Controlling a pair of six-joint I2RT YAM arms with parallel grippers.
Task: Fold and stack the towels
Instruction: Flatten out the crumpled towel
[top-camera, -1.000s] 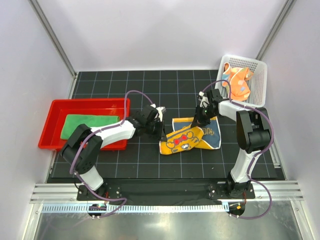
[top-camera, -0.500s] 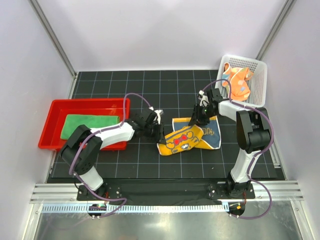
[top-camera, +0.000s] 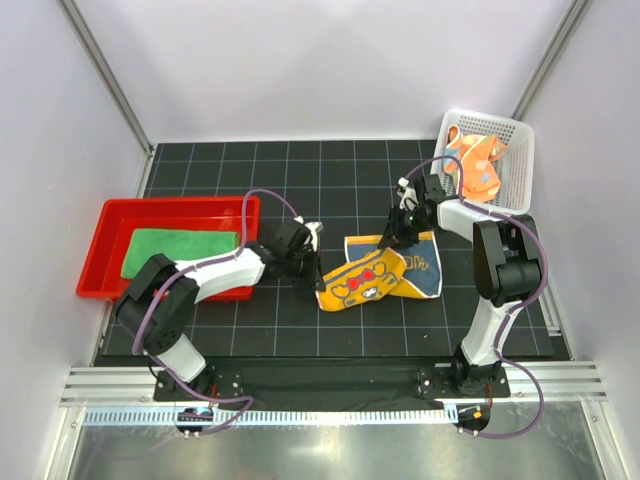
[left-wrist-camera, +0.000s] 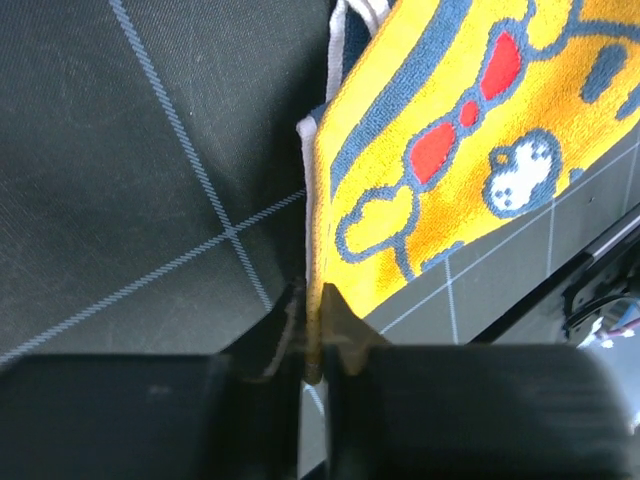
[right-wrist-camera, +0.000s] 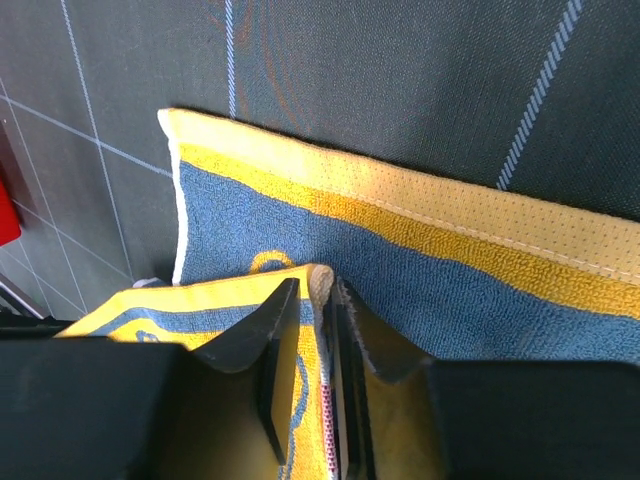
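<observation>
The dark blue towel (top-camera: 382, 272) with the yellow-orange edge lies partly folded mid-table, its yellow cartoon side up. My left gripper (top-camera: 312, 264) is shut on its left edge (left-wrist-camera: 318, 250), low at the mat. At the towel's far side, my right gripper (top-camera: 401, 233) is closing on a turned-over corner (right-wrist-camera: 322, 283) above the blue layer (right-wrist-camera: 420, 270). A green towel (top-camera: 180, 249) lies flat in the red tray (top-camera: 100, 250). The orange dotted towel (top-camera: 476, 166) sits crumpled in the white basket (top-camera: 520, 160).
The red tray stands at the left beside the left arm. The white mesh basket is at the back right, just behind the right arm. Black gridded mat (top-camera: 300, 180) covers the table, with white walls around.
My left gripper has shifted slightly left and nearer, drawing the towel's left edge with it. The right gripper stays at the far corner.
</observation>
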